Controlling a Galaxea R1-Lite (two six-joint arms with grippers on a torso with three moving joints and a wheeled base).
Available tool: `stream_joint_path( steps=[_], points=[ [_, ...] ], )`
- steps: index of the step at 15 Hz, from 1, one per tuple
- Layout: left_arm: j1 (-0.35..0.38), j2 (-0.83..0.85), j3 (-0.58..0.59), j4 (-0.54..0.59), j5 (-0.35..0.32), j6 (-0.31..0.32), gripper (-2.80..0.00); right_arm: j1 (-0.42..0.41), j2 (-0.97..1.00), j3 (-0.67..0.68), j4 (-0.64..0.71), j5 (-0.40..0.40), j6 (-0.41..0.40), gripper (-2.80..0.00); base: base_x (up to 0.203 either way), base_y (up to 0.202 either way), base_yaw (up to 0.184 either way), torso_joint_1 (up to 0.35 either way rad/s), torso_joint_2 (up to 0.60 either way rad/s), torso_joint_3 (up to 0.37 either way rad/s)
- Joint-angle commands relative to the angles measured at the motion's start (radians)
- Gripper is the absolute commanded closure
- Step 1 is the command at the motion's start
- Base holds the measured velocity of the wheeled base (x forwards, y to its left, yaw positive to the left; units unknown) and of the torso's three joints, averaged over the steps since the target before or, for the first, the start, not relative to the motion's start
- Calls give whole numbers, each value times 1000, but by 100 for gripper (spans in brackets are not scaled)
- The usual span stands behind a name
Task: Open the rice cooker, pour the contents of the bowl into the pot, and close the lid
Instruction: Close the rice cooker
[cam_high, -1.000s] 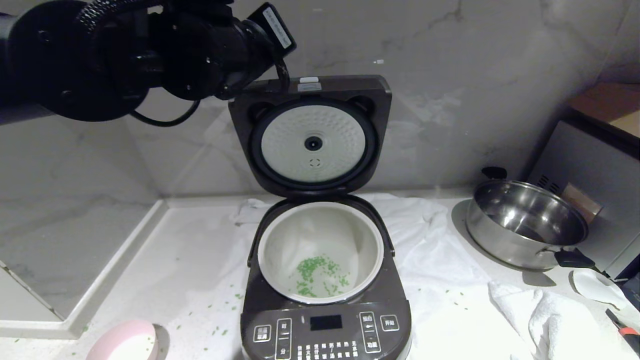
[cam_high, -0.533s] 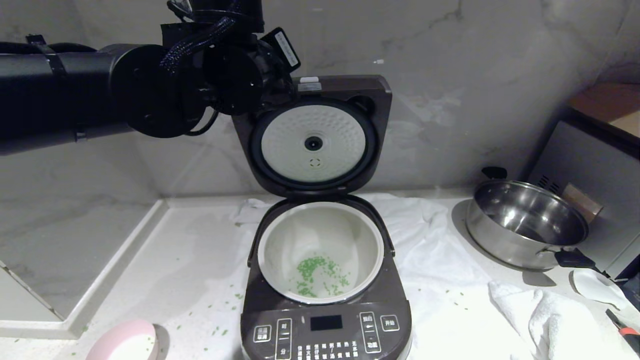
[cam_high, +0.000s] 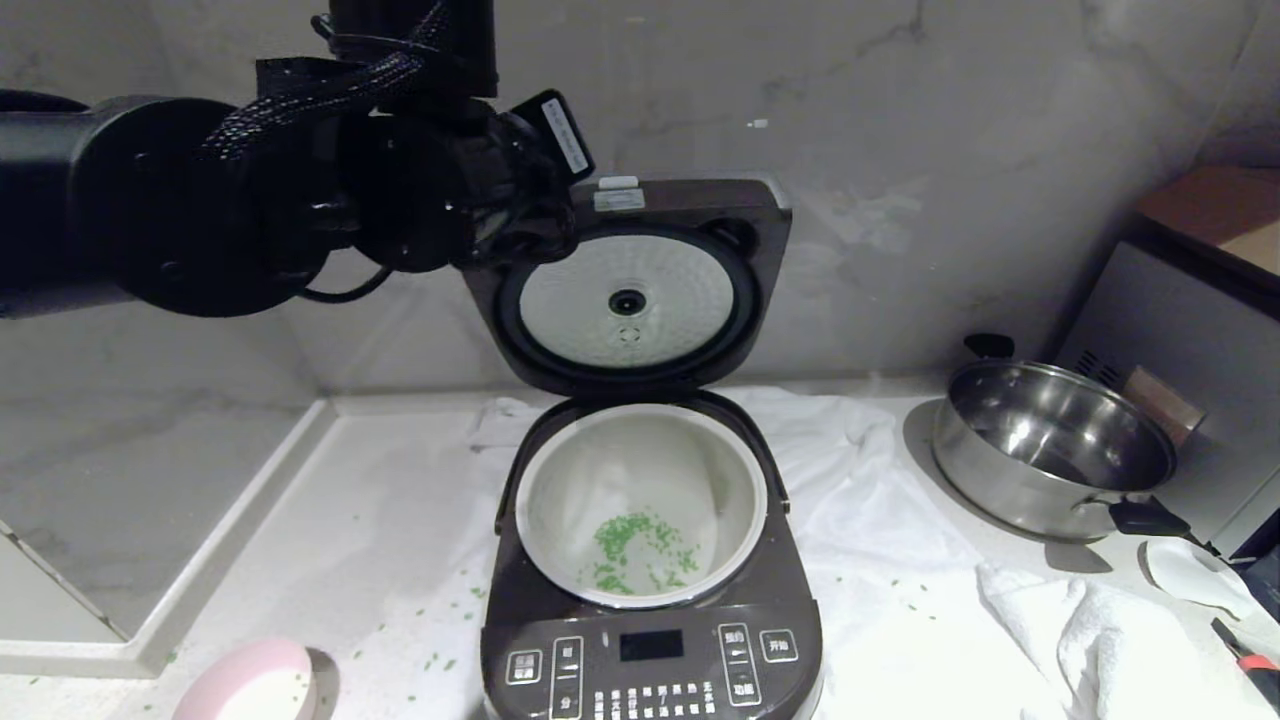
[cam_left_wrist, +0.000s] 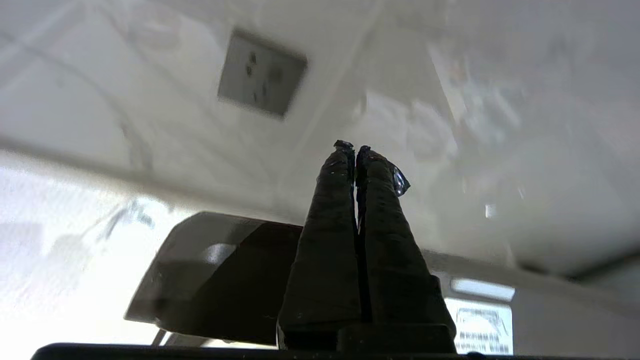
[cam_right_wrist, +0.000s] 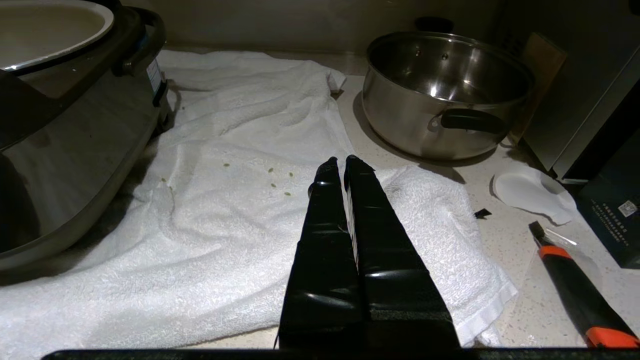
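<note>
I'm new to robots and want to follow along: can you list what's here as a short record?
cooker: dark brown-grey rice cooker, lid up
pot: white inner pot holding chopped green bits
bowl: small pale pink bowl, front left
left gripper: shut, empty, at lid's top edge
right gripper: shut, over white towel
pan: steel pan, right

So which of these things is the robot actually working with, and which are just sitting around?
In the job:
rice cooker
lid, open
pot
green contents in the pot
pink bowl
left gripper, shut, at the lid

Lying about:
steel pan
white towel
orange-handled tool
right gripper, shut, parked
</note>
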Motion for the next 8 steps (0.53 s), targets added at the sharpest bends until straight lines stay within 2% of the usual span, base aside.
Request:
stream_joint_path(
  steps=[1,4,8],
  points=[
    [-17,-131,123,5,-38,-5,0,0,0,-11,-3,14,-33,0,0,0,0,0,0,0],
    [-33,-228,256,7,-63,-5,0,0,92,-174,11,72,33,0,0,0,0,0,0,0],
    [-35,-338,403,7,-91,-5,0,0,464,-471,14,118,109,0,0,0,0,0,0,0]
  ],
)
